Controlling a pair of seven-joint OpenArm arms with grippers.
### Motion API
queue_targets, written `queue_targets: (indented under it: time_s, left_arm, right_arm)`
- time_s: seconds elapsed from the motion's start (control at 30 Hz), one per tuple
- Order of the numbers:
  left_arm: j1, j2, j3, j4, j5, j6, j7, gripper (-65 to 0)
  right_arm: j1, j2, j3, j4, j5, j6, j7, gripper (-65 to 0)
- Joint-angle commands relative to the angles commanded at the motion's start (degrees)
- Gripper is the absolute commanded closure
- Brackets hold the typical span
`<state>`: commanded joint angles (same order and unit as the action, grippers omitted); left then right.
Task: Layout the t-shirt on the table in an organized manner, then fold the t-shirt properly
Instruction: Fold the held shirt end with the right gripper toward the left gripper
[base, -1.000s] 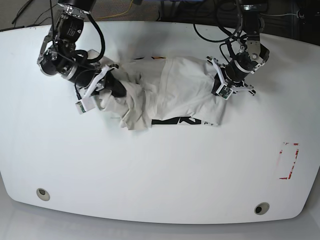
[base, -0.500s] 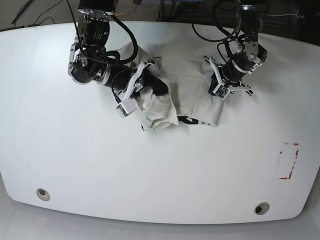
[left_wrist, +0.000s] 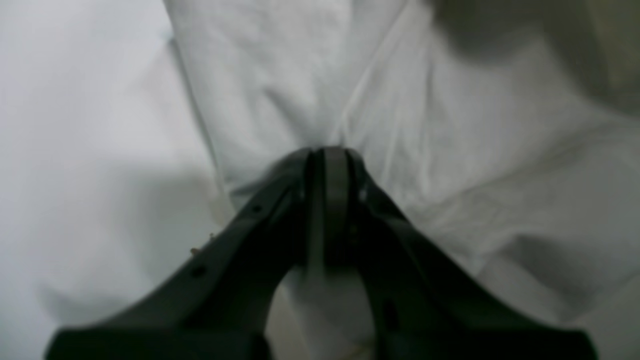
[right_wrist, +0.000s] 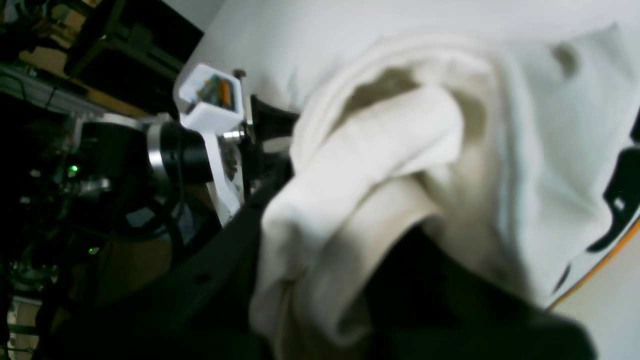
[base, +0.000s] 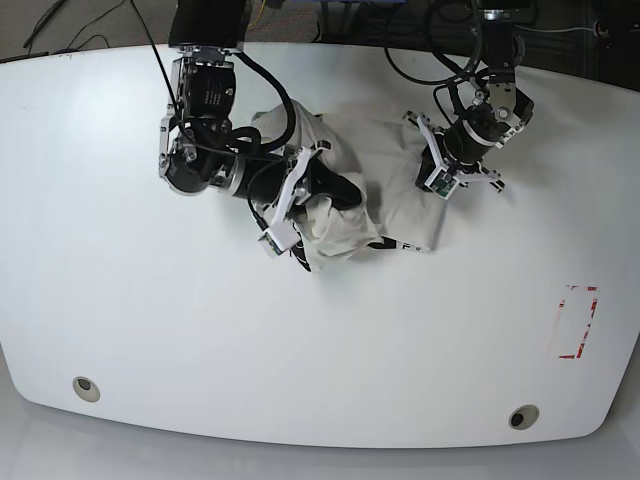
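The off-white t-shirt (base: 385, 160) lies crumpled at the back middle of the white table (base: 320, 350). A strip of black lettering shows at its front edge. My right gripper (base: 338, 196), on the base view's left, is shut on a thick bunch of the shirt (right_wrist: 380, 165). Its dark fingers (right_wrist: 215, 270) are partly wrapped in cloth, and black and orange print (right_wrist: 615, 200) shows beside them. My left gripper (base: 434, 176) is shut on the shirt's right edge. In the left wrist view its closed tips (left_wrist: 327, 152) pinch wrinkled cloth (left_wrist: 450, 125).
Two metal grommet holes (base: 86, 388) (base: 522, 417) sit near the table's front edge. A red tape rectangle (base: 577, 320) is at the right. Cables and dark equipment lie beyond the far edge. The two arms are close together over the shirt.
My right gripper has carried its bunch of shirt to the right, toward the left gripper, so the shirt is gathered into a narrower heap. The left gripper has barely moved.
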<state>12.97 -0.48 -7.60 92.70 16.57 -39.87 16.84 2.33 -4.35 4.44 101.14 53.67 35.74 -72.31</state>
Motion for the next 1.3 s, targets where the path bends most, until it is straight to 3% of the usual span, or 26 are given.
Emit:
queue_targets:
  time_s: [0.17, 0.53, 0.8, 1.03, 1.3]
  left_arm:
    - [0.0, 0.0, 0.0, 0.0, 0.0, 0.0, 0.0, -2.9]
    - [0.0, 0.0, 0.0, 0.0, 0.0, 0.0, 0.0, -2.9]
    - [0.0, 0.09, 0.0, 0.0, 0.0, 0.0, 0.0, -2.9]
    - [0.0, 0.09, 0.0, 0.0, -0.09, 0.0, 0.0, -2.9]
    - [0.0, 0.09, 0.0, 0.53, -0.09, -0.13, 0.0, -2.9]
  right_arm:
    - [2.99, 0.0, -4.75, -6.33, 0.0, 0.09, 0.35, 0.0]
    - [5.89, -0.09, -14.68, -12.75, 0.09, -0.35, 7.56, 0.0]
    - [6.86, -0.18, -16.18, -13.19, 0.09, -0.53, 9.67, 0.0]
    - [8.44, -0.18, -16.18, -14.42, 0.0, -0.53, 9.85, -8.2]
    - [11.87, -0.09, -16.18, -17.93, 0.0, -0.62, 11.08, -22.9]
